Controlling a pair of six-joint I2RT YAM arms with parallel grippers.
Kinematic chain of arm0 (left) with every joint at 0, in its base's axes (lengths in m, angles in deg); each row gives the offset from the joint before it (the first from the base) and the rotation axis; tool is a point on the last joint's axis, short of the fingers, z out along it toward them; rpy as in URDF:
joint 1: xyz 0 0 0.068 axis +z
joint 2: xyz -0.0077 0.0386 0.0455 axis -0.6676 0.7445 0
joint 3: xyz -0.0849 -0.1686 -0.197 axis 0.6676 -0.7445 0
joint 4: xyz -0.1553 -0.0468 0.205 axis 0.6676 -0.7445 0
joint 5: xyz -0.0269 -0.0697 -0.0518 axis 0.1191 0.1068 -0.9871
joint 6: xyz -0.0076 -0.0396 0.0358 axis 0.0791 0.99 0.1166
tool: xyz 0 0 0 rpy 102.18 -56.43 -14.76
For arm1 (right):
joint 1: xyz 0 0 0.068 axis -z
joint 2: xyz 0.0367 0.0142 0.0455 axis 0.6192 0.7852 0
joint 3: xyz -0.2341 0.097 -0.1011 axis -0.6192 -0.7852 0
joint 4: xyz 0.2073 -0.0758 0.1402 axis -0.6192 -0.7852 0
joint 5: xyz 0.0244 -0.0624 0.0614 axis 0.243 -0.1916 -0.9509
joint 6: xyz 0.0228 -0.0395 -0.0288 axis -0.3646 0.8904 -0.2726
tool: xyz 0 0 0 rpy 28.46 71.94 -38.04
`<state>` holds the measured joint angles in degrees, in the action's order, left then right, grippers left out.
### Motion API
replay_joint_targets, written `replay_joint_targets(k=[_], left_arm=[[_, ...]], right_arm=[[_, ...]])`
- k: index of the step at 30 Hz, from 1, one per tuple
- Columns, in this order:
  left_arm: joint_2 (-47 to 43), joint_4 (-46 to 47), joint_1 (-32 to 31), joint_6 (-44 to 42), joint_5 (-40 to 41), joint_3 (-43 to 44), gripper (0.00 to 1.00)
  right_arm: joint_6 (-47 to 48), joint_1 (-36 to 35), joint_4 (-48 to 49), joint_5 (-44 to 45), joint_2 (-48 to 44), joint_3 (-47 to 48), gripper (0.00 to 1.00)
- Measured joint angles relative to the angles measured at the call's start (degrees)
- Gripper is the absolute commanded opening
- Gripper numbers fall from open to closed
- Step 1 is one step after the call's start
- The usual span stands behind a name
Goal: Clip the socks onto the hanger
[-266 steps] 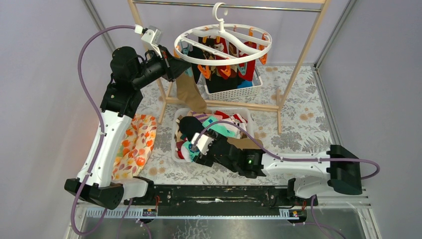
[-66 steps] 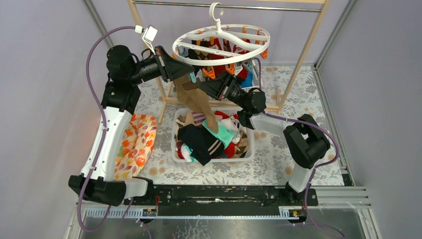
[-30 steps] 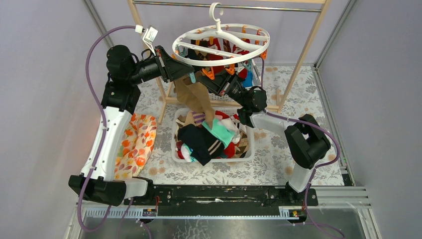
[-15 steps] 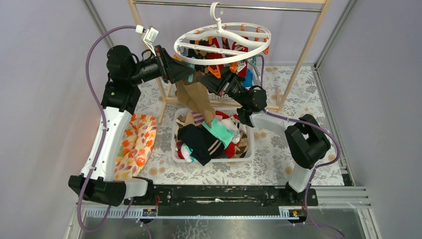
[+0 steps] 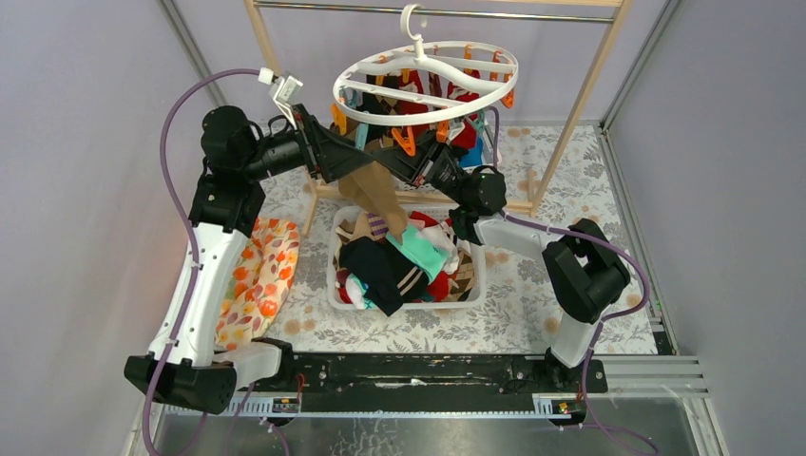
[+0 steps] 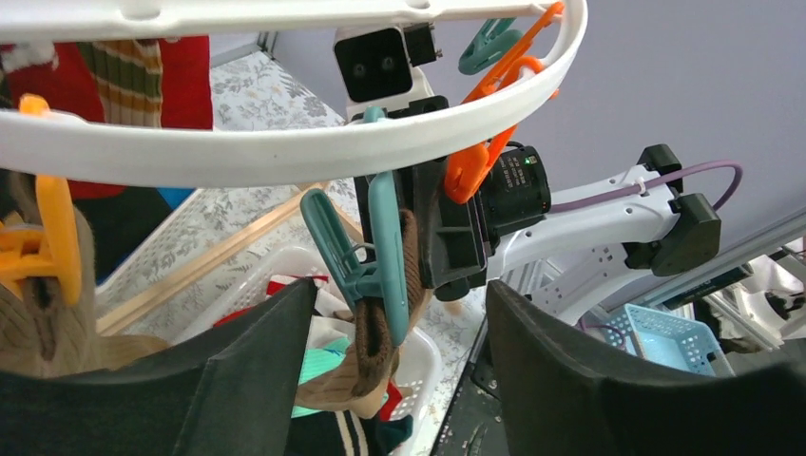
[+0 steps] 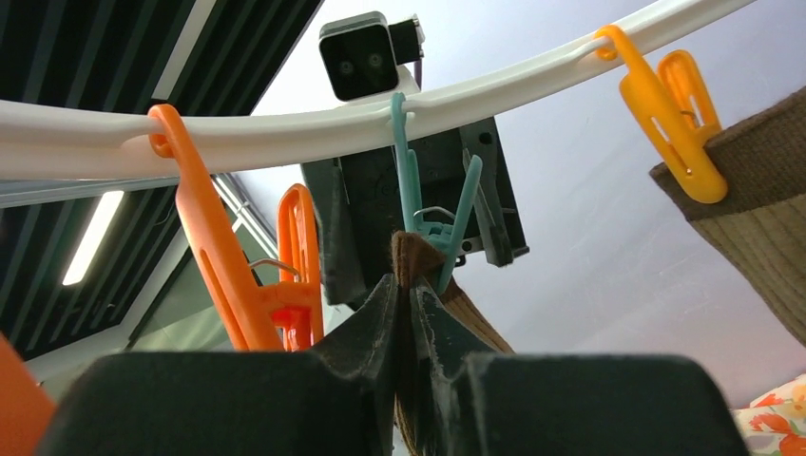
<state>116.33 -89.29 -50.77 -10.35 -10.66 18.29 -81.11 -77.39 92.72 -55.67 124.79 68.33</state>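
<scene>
The white ring hanger hangs by its hook from the rail. A teal clip under its rim is clamped on the cuff of a long tan-brown sock, which trails down into the basket of socks. My left gripper stands open, its fingers either side of the clip and clear of it. Right below the teal clip, my right gripper is shut on the sock's cuff. In the top view both grippers, left and right, meet under the ring's near left.
An orange clip hangs empty right of the teal one. Another orange clip holds a brown sock. Other socks hang from the ring. A white lattice basket stands behind, the wooden rail frame around it, and a leaf-print cloth lies at left.
My left gripper has opened and let go of the teal clip, which now grips the sock's cuff. The left arm drew back a little. The right gripper took hold of the cuff.
</scene>
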Motion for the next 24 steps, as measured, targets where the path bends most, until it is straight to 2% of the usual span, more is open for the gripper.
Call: replay_joint_targets(k=[4,11,17,21,24], left_arm=[[-0.15,-0.98,0.00,-1.22,-0.24,-1.05,0.42],[-0.17,-1.84,0.11,-3.23,-0.31,-1.09,0.14],[-0.24,-1.84,0.46,-4.24,-0.17,-1.09,0.06],[-0.33,-1.84,0.87,-4.35,0.07,-1.07,0.02],[-0.33,-1.81,1.22,-4.35,0.31,-1.07,0.01]], right_arm=[[0.00,-0.63,0.00,0.11,0.07,0.00,0.17],[0.42,-0.90,0.02,1.92,0.11,-0.37,0.42],[1.29,-0.92,0.02,3.80,0.11,-2.47,0.64],[3.19,-0.92,-0.07,4.72,-0.28,-4.66,0.85],[5.35,-0.92,-0.28,5.86,-2.14,-7.69,0.91]])
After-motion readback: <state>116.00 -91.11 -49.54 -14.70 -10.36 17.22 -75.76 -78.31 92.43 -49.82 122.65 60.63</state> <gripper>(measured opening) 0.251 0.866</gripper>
